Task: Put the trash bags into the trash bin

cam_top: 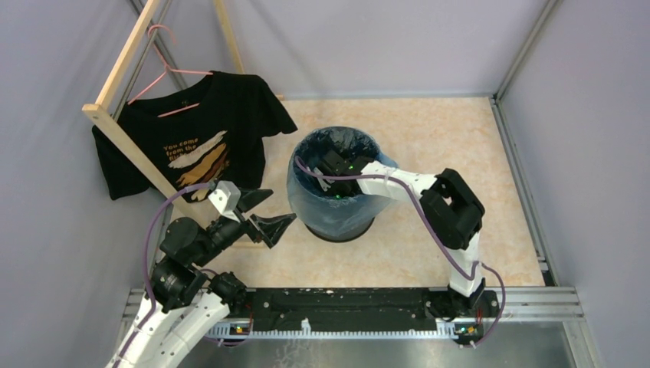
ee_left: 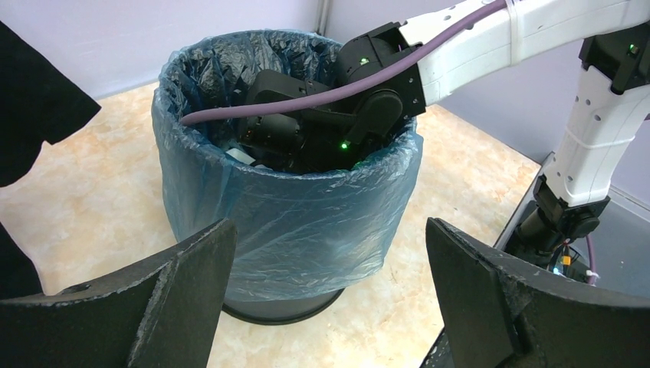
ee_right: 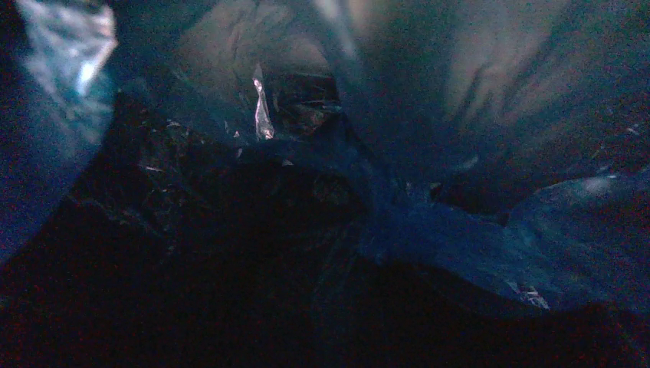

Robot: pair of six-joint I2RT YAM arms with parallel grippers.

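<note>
The light-blue trash bag lines the dark round trash bin. Its top is folded over the rim and hangs most of the way down the outside. In the left wrist view the bag covers the bin down to its dark base. My right gripper reaches down inside the bin; its fingers are hidden. The right wrist view shows only dark crinkled blue plastic. My left gripper is open and empty, just left of the bin and apart from it, with its jaws wide and facing the bin.
A black T-shirt hangs on a pink hanger from a wooden rack at the back left, close behind my left gripper. Grey walls enclose the table. A metal rail runs along the near edge.
</note>
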